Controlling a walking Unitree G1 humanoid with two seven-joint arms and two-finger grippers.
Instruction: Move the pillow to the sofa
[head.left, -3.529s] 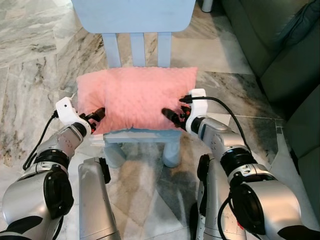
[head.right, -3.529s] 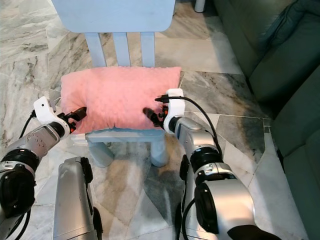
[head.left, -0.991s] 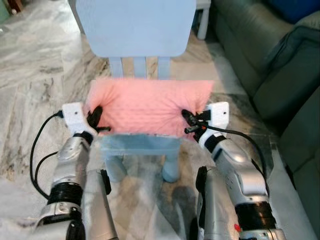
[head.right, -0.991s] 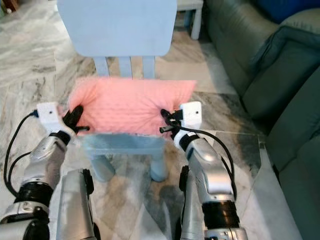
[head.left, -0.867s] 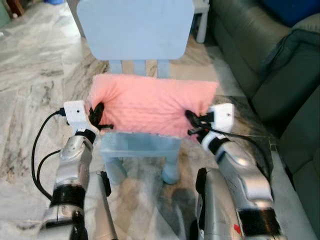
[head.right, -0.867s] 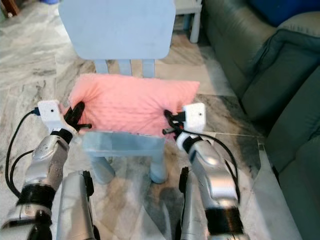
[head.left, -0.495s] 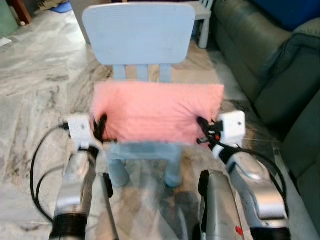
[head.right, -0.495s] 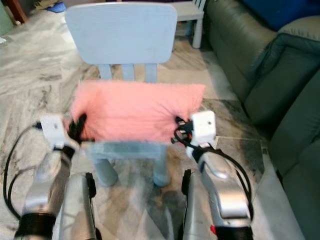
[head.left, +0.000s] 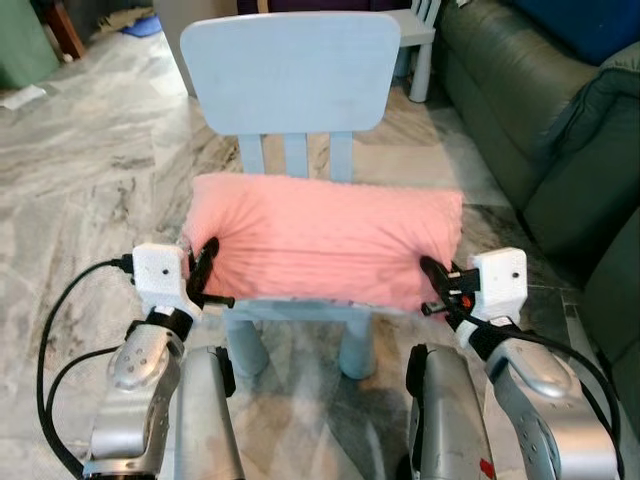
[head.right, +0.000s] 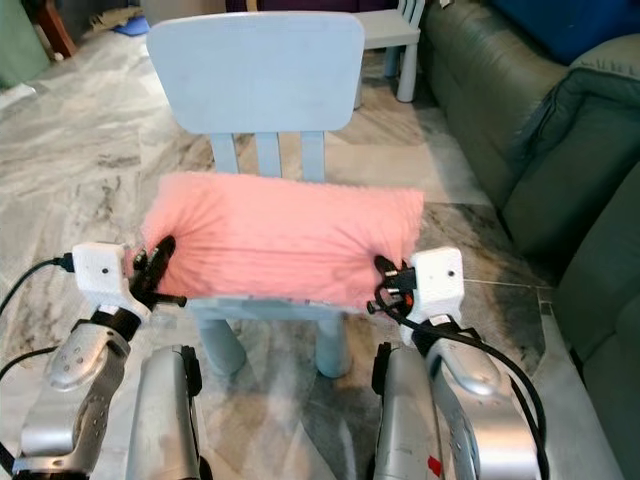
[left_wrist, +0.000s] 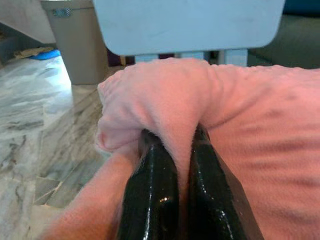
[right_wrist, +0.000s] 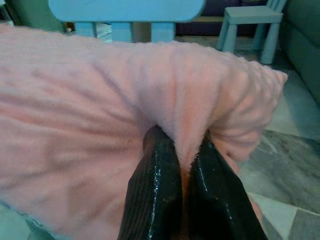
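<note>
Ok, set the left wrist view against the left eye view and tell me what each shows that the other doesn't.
The left wrist view alone shows, close up, the left gripper with both black fingers pinching a fold of the pink pillow.

The left eye view alone shows the right gripper at the pillow's other end, the chair's legs, the green sofa to the robot's right, and a small stool behind.

Both show the pillow, the light blue chair back and the marble floor.

chair back (head.left: 286, 70) rising just behind the pillow (head.left: 325, 238), sofa (head.left: 560, 130) close on the right, open floor (head.left: 90, 170) left
</note>
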